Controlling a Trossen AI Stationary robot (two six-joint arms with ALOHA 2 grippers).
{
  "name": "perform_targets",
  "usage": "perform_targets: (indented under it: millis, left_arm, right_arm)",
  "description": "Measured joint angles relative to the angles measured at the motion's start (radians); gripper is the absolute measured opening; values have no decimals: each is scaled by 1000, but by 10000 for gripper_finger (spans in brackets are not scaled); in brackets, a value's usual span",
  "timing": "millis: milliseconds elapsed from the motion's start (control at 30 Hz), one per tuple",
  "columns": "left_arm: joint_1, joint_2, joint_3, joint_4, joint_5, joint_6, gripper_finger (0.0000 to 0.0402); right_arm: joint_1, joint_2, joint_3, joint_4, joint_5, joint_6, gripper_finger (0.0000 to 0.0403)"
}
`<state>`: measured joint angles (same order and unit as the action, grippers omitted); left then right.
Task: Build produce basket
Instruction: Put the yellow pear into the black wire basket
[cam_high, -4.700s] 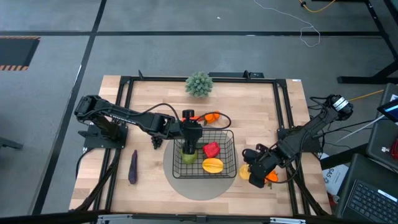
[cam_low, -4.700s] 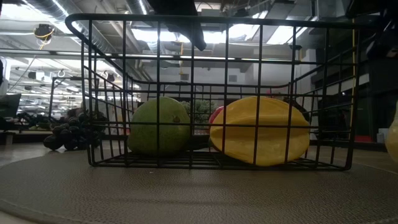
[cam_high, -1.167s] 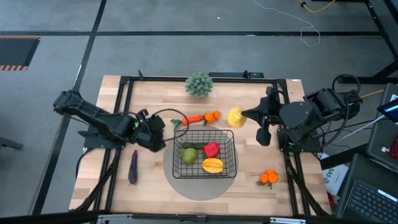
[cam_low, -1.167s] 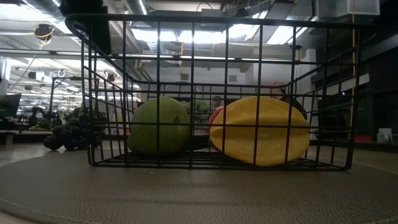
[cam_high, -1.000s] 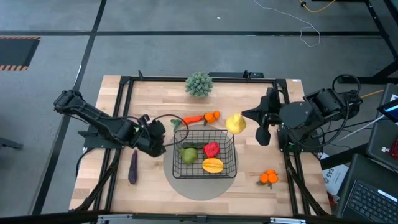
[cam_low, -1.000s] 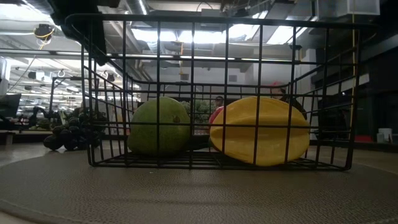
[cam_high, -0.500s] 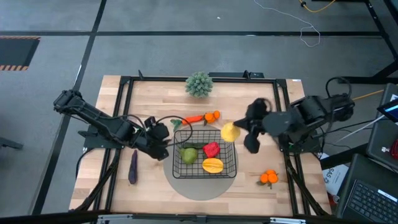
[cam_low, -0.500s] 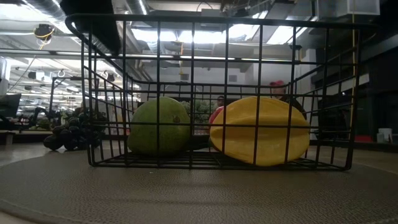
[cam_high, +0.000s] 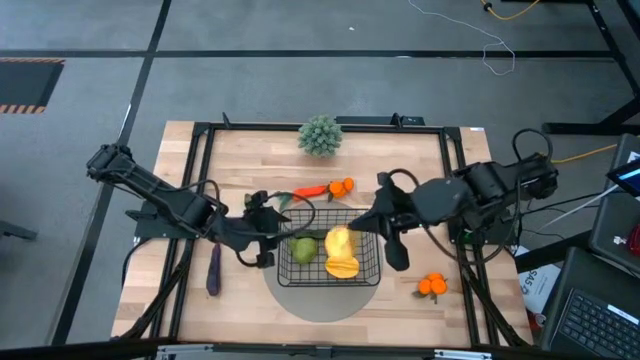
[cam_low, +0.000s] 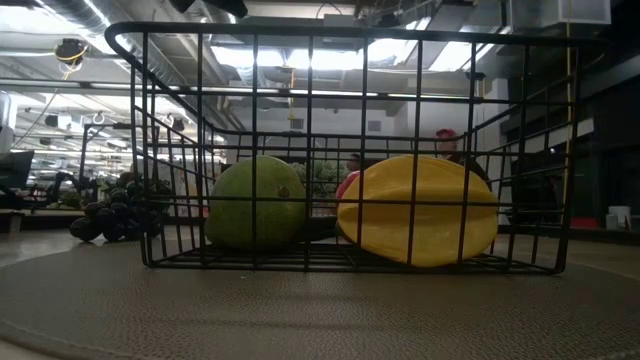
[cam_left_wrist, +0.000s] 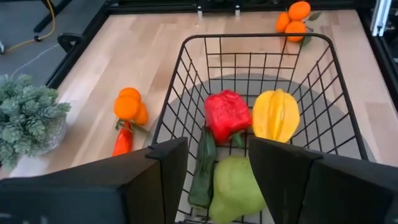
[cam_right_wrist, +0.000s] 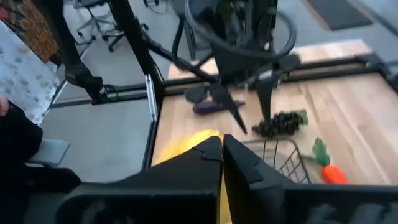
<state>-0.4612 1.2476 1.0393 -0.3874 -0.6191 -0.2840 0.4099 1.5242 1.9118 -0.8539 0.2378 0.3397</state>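
Risk: I judge my lemon (cam_high: 337, 241) could land on the fruit already packed in the basket (cam_high: 367, 222), then roll or bounce over the rim, if I let go from this height.
Risk, second: my two arms crowd the basket from both sides; a careless swing could knock one into the other or shove the basket.
Right gripper (cam_high: 352, 235): pinched tight on the lemon, hanging over the basket's middle.
Lemon: at my right fingertips, above the basket, not yet inside it.
Left gripper (cam_high: 268, 250): jaws parted, holding nothing, just outside the basket's left wall.
In the basket: pear (cam_left_wrist: 236, 196), red pepper (cam_left_wrist: 227, 114), a yellow fruit (cam_left_wrist: 276, 116), a cucumber (cam_left_wrist: 203, 168).
Outside the basket: carrot (cam_high: 311, 191) and oranges (cam_high: 342, 186) behind it, more oranges (cam_high: 432, 286) to its right, eggplant (cam_high: 213, 269) to its left, grapes (cam_low: 117, 212) beside its left wall.
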Motion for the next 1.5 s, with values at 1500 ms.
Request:
perform_targets:
  millis: [1500]
  left_arm:
    - [-4, 0, 0, 1, 0, 6, 159]
  right_arm:
    - [-9, 287, 26, -287, 93, 49, 0]
